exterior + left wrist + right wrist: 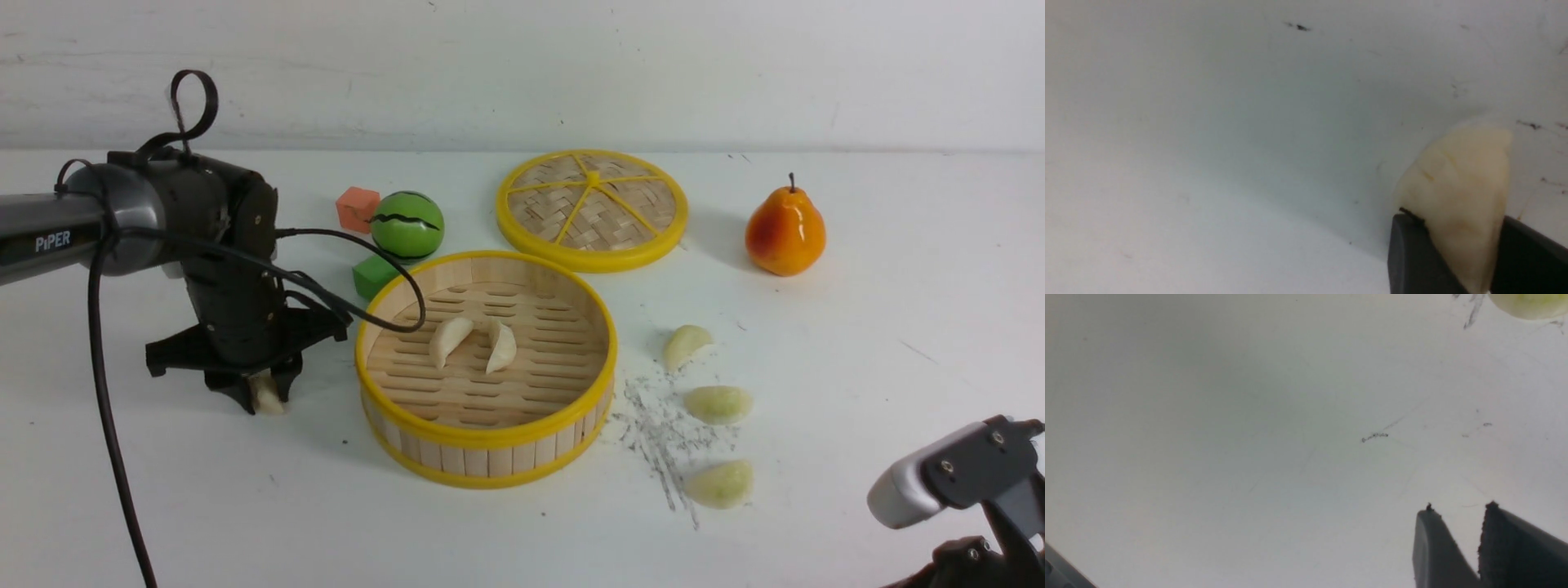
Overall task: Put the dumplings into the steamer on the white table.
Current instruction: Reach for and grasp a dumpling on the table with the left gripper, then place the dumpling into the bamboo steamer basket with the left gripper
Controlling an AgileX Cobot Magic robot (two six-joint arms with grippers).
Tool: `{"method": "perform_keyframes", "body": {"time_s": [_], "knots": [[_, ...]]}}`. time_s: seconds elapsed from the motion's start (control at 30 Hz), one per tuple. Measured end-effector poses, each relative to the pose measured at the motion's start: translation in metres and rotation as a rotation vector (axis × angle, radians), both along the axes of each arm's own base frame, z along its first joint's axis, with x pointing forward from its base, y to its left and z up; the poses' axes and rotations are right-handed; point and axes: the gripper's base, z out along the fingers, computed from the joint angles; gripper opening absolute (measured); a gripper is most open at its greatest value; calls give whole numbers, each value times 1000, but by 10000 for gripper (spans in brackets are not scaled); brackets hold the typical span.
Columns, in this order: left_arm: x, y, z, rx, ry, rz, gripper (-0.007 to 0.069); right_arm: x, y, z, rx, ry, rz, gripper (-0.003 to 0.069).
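Left wrist view: fingers [1425, 253] hide the cream dumpling's [1461, 175] lower end; blurred.

This looks like a robotics lab or test station. A jointed arm [131, 216] marked "PiPER" reaches in from the front view's upper left, another machine part [971, 490] fills its lower right, and a scuffed white surface [882, 343] meets a plain pale wall [522, 73].

- Cream-white toy dumplings [501, 347]: three
- Pale green toy dumplings [718, 405]: three
- Yellow-rimmed bamboo steamer [490, 439]: one
- Woven disc lid [600, 214]: one
- Toy pear [785, 232]: one
- Striped toy watermelon [407, 226]: one
- Orange-red block [357, 209]: one
- Green block [373, 278]: one
- White table [882, 343]: one
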Motion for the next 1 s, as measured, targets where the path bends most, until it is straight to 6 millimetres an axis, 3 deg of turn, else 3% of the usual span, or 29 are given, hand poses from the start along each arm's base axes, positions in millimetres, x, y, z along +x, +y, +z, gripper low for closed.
{"method": "perform_keyframes", "body": {"time_s": [0.2,0.23,0.27,0.4,0.5,0.53,0.7,0.9,1.0], "knots": [[-8,-11,45,-18,-98,-112,219,0,0,0,0,-1,-1,179],[-13,-31,75,-35,-168,-225,219,1,0,0,1,-7,-4,180],[-15,-41,87,-46,-199,-276,219,1,0,1,1,-12,-7,181],[-24,-95,115,-94,-286,-482,219,2,0,1,1,-19,-11,185],[-25,-126,112,-121,-292,-564,219,2,0,1,1,-20,-12,187],[-22,-143,104,-124,-282,-600,219,2,0,1,1,-20,-12,188],[-8,-184,67,-122,-258,-666,219,2,0,1,1,-20,-12,188],[4,-202,36,-116,-223,-685,235,2,0,1,1,-20,-12,188],[6,-203,28,-109,-197,-686,320,2,-1,1,-1,-21,-10,194]]}}
